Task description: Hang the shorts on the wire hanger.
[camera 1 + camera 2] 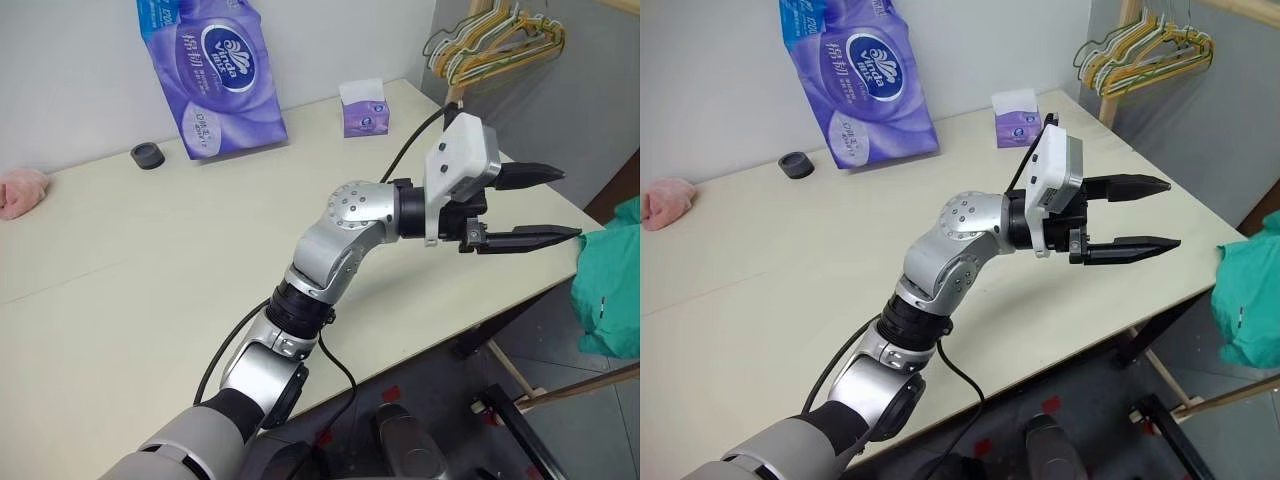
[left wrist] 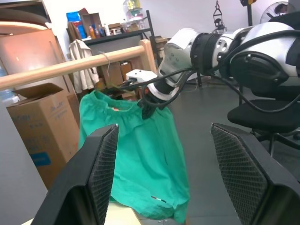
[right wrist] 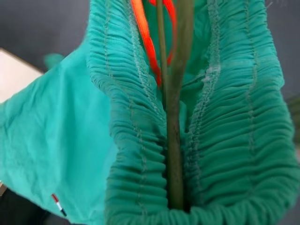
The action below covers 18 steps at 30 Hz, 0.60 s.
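The teal-green shorts hang past the table's right edge, also seen at the right border as shorts. Their gathered waistband bunches around the thin olive-grey wire hanger, beside an orange cord. My right gripper is shut at the top of the waistband, its fingers covered by cloth, and the wire runs out from between them. My left gripper is open and empty above the table's right end. It points level at the shorts, a short gap away; its fingers frame them.
On the cream table stand a purple tissue pack, a small tissue box, a black ring and a pink cloth. Bunched hangers hang at the back right. A wooden rail runs behind the shorts.
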Motion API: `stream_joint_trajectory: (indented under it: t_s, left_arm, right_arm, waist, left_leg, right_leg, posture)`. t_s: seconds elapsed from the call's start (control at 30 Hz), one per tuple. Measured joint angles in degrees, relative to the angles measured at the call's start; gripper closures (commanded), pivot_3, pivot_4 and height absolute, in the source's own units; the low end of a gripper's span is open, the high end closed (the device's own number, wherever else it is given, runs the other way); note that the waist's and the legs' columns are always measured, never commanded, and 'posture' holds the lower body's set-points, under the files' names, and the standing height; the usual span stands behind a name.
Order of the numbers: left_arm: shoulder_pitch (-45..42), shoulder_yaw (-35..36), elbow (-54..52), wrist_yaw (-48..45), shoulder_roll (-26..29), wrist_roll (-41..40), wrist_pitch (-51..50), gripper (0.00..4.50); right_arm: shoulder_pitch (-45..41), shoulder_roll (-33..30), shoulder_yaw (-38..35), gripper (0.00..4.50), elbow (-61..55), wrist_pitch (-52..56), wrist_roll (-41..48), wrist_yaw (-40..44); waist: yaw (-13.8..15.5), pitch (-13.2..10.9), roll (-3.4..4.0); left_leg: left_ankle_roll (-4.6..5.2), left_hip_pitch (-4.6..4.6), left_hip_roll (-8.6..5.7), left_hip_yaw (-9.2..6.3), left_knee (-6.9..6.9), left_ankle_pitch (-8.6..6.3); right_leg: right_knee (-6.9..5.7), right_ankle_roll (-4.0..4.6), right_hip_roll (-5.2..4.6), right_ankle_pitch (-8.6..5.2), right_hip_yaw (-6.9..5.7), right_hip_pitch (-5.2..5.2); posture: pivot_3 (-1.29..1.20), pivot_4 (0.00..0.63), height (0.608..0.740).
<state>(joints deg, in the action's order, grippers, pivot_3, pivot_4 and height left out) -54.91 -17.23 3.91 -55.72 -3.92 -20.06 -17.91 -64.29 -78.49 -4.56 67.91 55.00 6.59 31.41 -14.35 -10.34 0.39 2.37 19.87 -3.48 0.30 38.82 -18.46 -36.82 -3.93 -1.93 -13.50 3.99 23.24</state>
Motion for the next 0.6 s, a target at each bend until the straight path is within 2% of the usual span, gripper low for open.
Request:
stream_joint_trajectory:
  t_s: [0.4, 0.5, 0.6]
  left_arm:
    - [-0.01, -1.22, 0.72, -1.23, -1.09, 0.06, 1.88, 1.19]
    - [-0.03, -1.63, 1.07, -1.27, -1.40, 0.09, 2.29, 1.16]
    - [-0.46, -1.64, 1.47, -1.18, -1.78, 0.20, 2.74, 1.16]
  right_arm:
    - [-0.44, -0.33, -3.50, 4.50, -1.93, 4.72, -0.69, 1.90]
    - [-0.44, -0.34, -5.64, 3.81, -4.14, 6.62, -0.26, 0.54]
    - [0.08, -0.48, -7.79, 2.80, -7.65, 10.06, 0.71, -0.12]
  waist:
    - [-0.19, 0.02, 0.03]
    - [-0.19, 0.02, 0.03]
    - [-0.24, 0.02, 0.03]
  left_leg:
    - [-0.02, -0.01, 0.00, 0.03, 0.01, -0.02]
    - [-0.03, -0.01, 0.01, 0.03, 0.01, -0.02]
    - [-0.04, -0.01, 0.01, 0.03, 0.01, -0.03]
  right_leg:
    - [-0.01, -0.02, 0.00, 0.00, 0.02, 0.01]
    - [-0.01, -0.03, 0.00, -0.01, 0.03, 0.02]
    - [-0.02, -0.03, 0.00, -0.01, 0.03, 0.03]
  posture:
    - [-0.33, 0.160, 0.740]
    - [-0.33, 0.155, 0.740]
    - [-0.33, 0.153, 0.740]
